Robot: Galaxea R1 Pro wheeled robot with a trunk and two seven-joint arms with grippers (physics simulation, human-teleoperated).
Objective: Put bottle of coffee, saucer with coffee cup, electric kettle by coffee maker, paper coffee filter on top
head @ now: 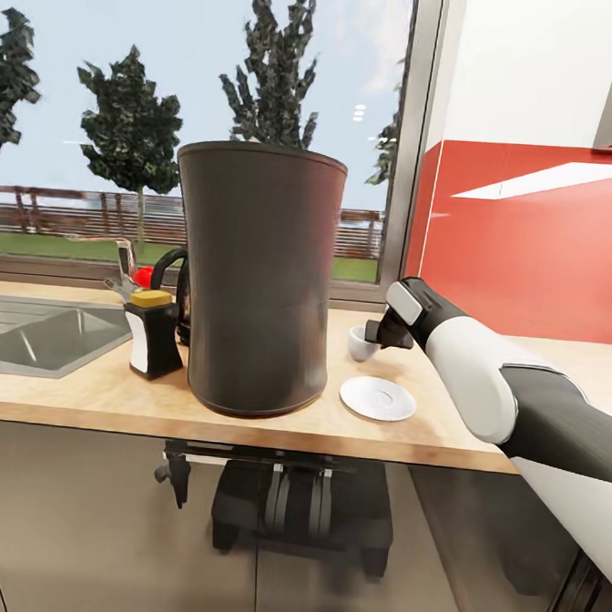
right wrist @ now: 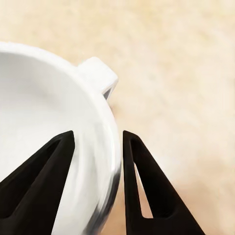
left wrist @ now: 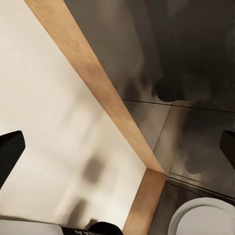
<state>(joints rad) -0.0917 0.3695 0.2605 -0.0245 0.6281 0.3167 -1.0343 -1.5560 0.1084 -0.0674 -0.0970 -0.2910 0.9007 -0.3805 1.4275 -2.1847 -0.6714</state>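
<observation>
The tall dark grey coffee maker stands on the kitchen countertop. Left of it is the bottle of coffee with its yellow cap. Behind it the electric kettle shows only its black handle. To the right, the white saucer lies bare, and the coffee cup sits just behind it. My right gripper is shut on the cup's rim, one finger inside and one outside, near the handle. My left gripper is open below the counter. The paper coffee filter and kitchen shelf are out of view.
A steel sink with a tap is set into the counter at the left. A window runs behind it, and a red backsplash covers the right wall. Glossy dark cabinet fronts sit below the counter.
</observation>
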